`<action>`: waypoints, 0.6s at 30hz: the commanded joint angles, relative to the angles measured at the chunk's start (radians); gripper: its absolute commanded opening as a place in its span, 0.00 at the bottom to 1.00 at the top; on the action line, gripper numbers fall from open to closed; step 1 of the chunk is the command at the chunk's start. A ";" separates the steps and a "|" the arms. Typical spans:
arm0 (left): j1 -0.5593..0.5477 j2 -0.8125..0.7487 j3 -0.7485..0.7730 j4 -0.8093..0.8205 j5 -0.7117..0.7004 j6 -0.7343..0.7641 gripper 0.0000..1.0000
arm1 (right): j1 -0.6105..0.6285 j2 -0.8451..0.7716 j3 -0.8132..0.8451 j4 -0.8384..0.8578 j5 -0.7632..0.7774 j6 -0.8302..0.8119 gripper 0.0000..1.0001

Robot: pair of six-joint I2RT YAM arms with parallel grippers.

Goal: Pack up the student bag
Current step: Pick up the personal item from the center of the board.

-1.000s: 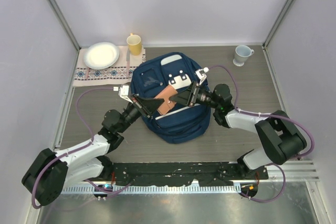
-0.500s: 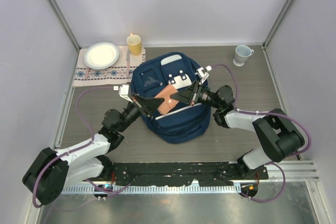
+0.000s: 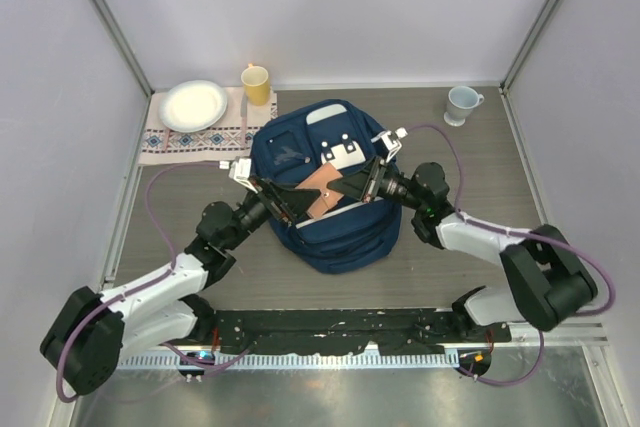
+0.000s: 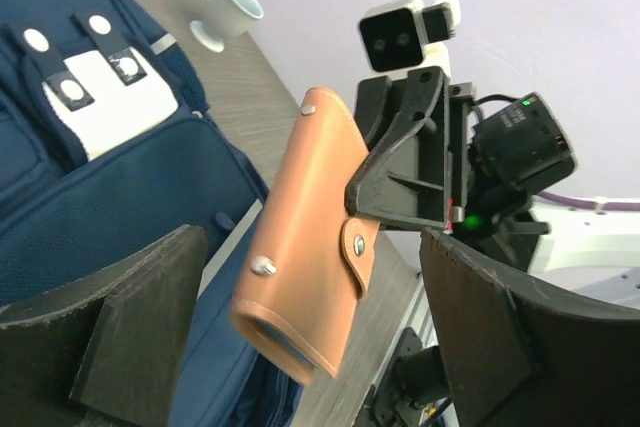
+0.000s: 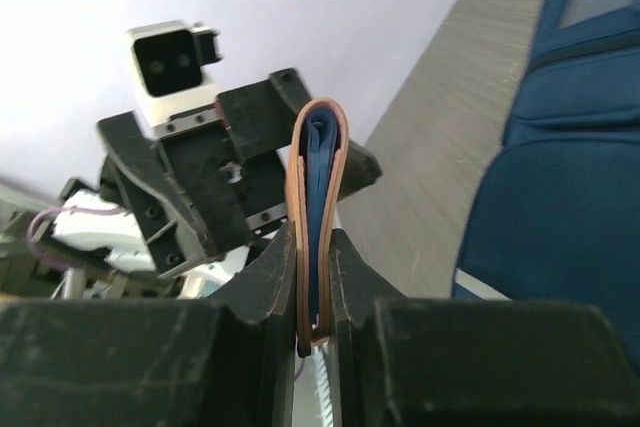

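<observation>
Right gripper [image 5: 314, 279] clenched on tan case [image 3: 322, 190] above bag [image 3: 340, 239]. Left gripper [image 4: 306, 282] fingers spread wide, case between them, untouched.

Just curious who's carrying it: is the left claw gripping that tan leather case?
No, the right gripper clamps the tan leather case; the left gripper stands open.

A lab robot cell; plain pale lilac wall panels [image 3: 340, 7] in grey metal corner posts [image 3: 540, 17] stand beyond the right gripper [image 3: 343, 186]; a slotted aluminium rail [image 3: 570, 319] lies behind it.
</observation>
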 commanded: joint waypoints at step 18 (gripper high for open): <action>-0.305 0.052 0.344 -0.729 -0.449 0.567 0.99 | -0.048 -0.577 0.099 -1.190 1.076 -0.270 0.01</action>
